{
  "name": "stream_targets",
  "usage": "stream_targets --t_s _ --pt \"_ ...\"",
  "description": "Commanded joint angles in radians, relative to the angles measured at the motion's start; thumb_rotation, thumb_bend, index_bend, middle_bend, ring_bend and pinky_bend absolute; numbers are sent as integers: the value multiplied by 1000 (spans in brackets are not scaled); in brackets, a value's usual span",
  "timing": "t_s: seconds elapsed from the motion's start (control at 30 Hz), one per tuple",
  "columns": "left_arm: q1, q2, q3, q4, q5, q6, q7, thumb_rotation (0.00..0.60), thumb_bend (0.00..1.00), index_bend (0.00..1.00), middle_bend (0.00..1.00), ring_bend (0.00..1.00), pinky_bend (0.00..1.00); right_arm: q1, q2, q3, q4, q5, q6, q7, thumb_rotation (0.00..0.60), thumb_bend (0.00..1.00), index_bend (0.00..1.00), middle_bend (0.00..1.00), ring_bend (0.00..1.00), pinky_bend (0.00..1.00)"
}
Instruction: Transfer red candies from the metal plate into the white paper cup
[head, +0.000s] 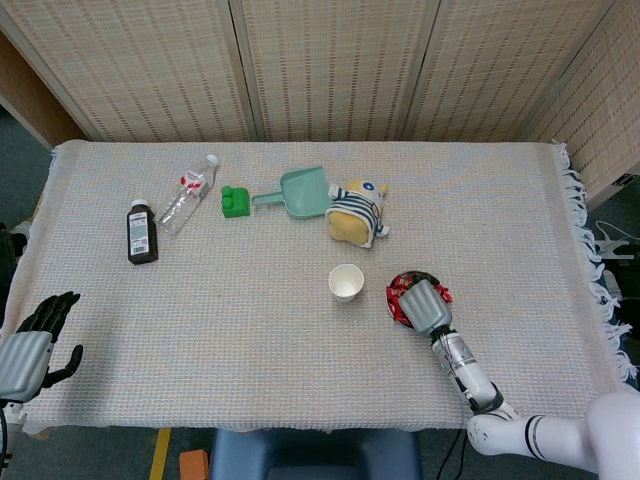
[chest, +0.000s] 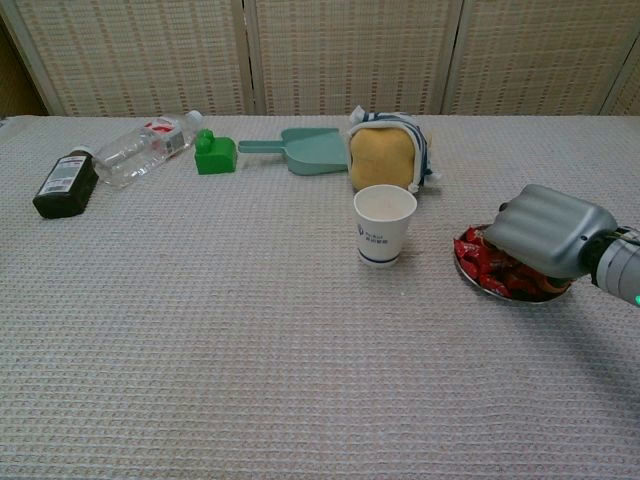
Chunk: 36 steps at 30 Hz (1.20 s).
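Right hand (chest: 545, 240) covers glossy red candies (chest: 484, 266) heaped on the metal plate (chest: 468, 276); its grip cannot be told.

Right robot hand (chest: 545, 243) covers most of metal plate (chest: 470, 278) and red candies (chest: 478, 258); fingertips hidden, grasp unreadable. Left robot hand (head: 28, 348) cut by head-view edge. White paper cup (chest: 384, 224) print illegible.
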Motion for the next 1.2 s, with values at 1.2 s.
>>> stream_targets --t_s 1.2 --pt "0 12 0 -10 -10 -11 -3 600 856 13 66 17 219 12 -38 30 54 -14 30 18 600 475 876 735 522 631"
